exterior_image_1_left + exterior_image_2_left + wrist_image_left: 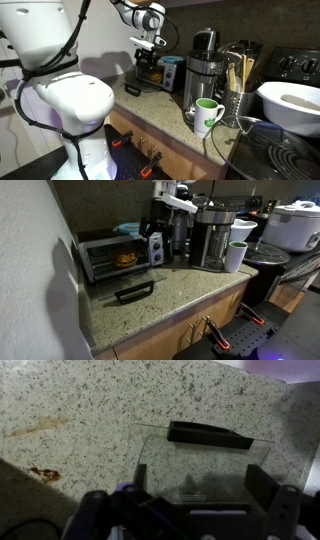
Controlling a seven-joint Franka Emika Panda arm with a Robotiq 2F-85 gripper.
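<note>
A silver toaster oven (100, 260) stands on the granite counter (170, 305), holding a glass bowl of browned food (125, 257). Its glass door (200, 458) is folded down flat, with the black handle (210, 434) at the front edge; the handle (133, 291) also shows in an exterior view. My gripper (200, 480) hangs above the lowered door, open, with nothing between its fingers (262, 482). In both exterior views the gripper (150, 43) (156, 226) sits just above and in front of the oven's opening (150, 70).
Beside the oven stand a coffee maker (212, 235), a white and green mug (207, 115), a utensil holder (238, 88) and a white cooker (295, 225). A blue bowl (128, 228) rests on the oven. The stove (285, 155) borders the counter.
</note>
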